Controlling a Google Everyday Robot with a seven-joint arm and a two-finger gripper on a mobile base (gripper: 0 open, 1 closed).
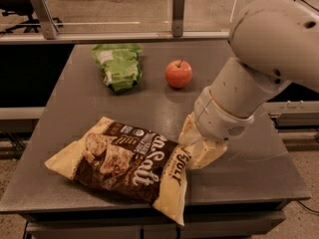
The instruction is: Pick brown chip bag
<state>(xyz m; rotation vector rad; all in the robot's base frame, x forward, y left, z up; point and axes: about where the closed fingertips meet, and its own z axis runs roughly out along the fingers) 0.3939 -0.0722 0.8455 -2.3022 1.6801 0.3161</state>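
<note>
The brown chip bag (127,163) lies flat on the grey table (89,108) at the front left, dark brown in the middle with cream-yellow ends and white "Sea Salt" lettering. My gripper (197,143) is low over the table at the bag's right end, hanging from the big white arm (259,59). Its cream fingers (188,129) stand apart, one behind and one in front of the bag's right edge. They touch or nearly touch that edge. Nothing is held.
A smaller green bag (117,64) lies at the back left of the table. A red apple (178,73) stands at the back middle. A metal rail (124,35) runs behind the table. The table's front edge is just below the bag.
</note>
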